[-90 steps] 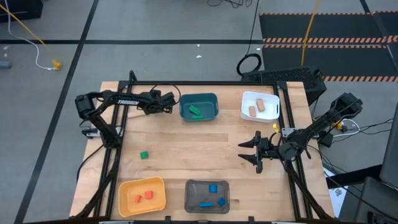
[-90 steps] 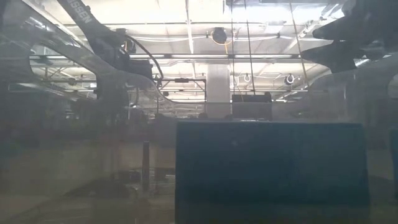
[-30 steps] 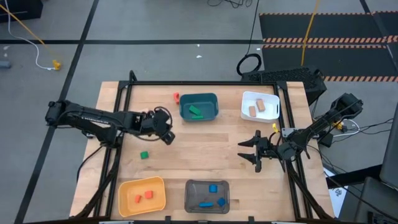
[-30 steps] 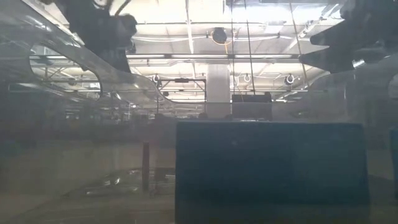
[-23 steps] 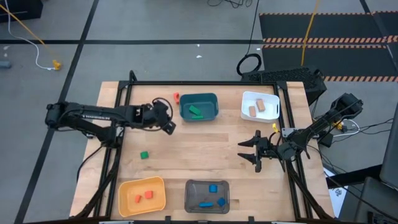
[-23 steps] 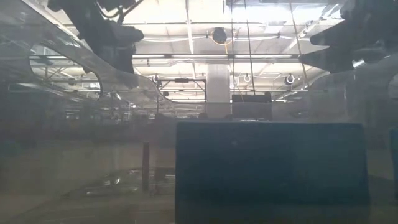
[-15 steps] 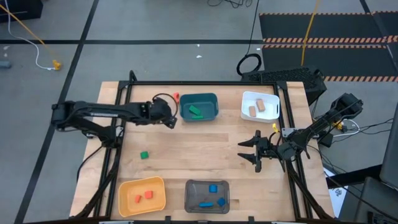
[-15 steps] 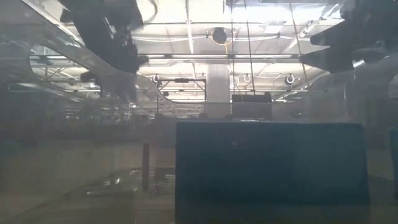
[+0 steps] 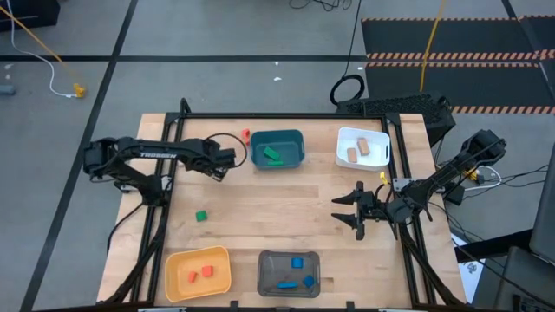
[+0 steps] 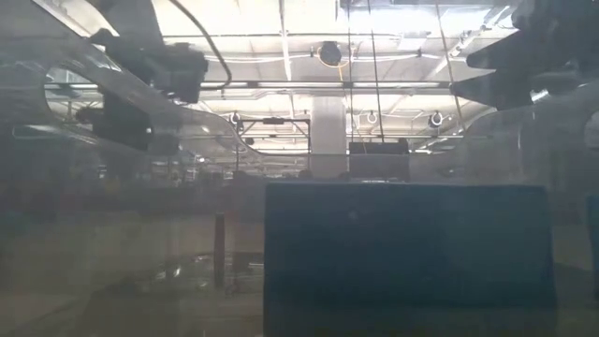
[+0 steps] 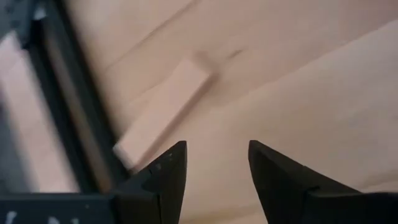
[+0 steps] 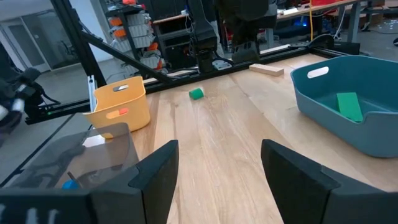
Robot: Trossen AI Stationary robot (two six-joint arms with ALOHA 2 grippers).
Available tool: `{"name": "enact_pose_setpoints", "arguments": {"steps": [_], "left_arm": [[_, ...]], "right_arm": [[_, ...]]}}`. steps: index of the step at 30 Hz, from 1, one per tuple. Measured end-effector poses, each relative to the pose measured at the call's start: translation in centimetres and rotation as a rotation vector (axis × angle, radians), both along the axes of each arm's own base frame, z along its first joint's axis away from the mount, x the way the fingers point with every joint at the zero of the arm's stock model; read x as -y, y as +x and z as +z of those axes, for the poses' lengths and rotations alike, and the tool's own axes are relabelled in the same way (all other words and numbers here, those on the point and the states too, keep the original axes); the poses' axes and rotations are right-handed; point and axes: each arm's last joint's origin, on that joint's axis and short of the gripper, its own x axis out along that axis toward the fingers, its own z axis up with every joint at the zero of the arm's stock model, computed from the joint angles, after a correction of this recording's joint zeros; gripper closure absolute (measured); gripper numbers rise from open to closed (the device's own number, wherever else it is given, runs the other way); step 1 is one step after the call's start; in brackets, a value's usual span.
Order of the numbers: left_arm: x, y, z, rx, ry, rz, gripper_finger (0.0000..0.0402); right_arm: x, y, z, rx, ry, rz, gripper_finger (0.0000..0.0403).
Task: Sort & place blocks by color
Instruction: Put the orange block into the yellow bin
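The left gripper [image 11: 216,146] hangs over the counter [image 9: 286,199] with its fingers apart and nothing between them. A plain tan block [image 11: 165,109] lies just ahead of it, off toward one finger instead of centred in the gap.

My guess at where this goes wrong: the block sits slanted to the fingers and right beside the black frame rail [image 11: 74,112]. If the gripper drops straight down, one finger could land on top of the block, or clip the rail and shove the block up against it. Even if it does close on it, a skewed pinch on a long piece could let it twist out on the way to the white bin [image 9: 340,147], which is well across the counter.

A bit further out:
- The teal bin [image 9: 277,133] is close to the left gripper and sits on the straight path to the white bin.
- A red block [image 9: 245,134] is just beside the teal bin's corner.
- A loose green block [image 9: 200,216] sits out in the open.

Further off, the right gripper [image 9: 345,213] waits with its fingers wide and empty. The yellow bin [image 9: 198,251] and grey bin [image 9: 290,254] sit along the front edge.
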Motion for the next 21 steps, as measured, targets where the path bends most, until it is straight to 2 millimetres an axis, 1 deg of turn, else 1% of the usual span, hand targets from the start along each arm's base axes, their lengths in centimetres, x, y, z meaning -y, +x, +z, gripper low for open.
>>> {"name": "enact_pose_setpoints", "arguments": {"steps": [2,5,8,11,16,19,21], "left_arm": [[-0.4,-0.4,0.0,-0.041,-0.018,-0.016,0.0231],[-1.1,-0.5,0.0,-0.051,-0.060,-0.080,0.0231],[-2.1,0.1,-0.1,0.028,-0.069,-0.121,0.0231],[-3.8,0.8,0.0,0.164,-0.016,-0.070,0.0231],[-7.0,2.2,0.8,0.511,0.060,0.070,0.0230],[-8.4,3.0,1.1,0.658,0.104,0.114,0.0223],[-8.9,3.5,1.0,0.715,0.115,0.140,0.0215]], "right_arm": [[0.0,0.0,0.0,0.001,0.000,0.001,0.0181],[0.0,0.0,0.0,0.000,0.000,0.000,0.0181],[0.0,0.0,0.0,0.000,0.000,0.000,0.0181],[0.0,0.0,0.0,0.000,0.000,0.001,0.0181],[0.0,0.0,0.0,0.000,0.000,0.001,0.0181],[0.0,0.0,0.0,0.000,0.000,0.000,0.0181],[0.0,0.0,0.0,0.000,0.000,0.000,0.0181]]}}
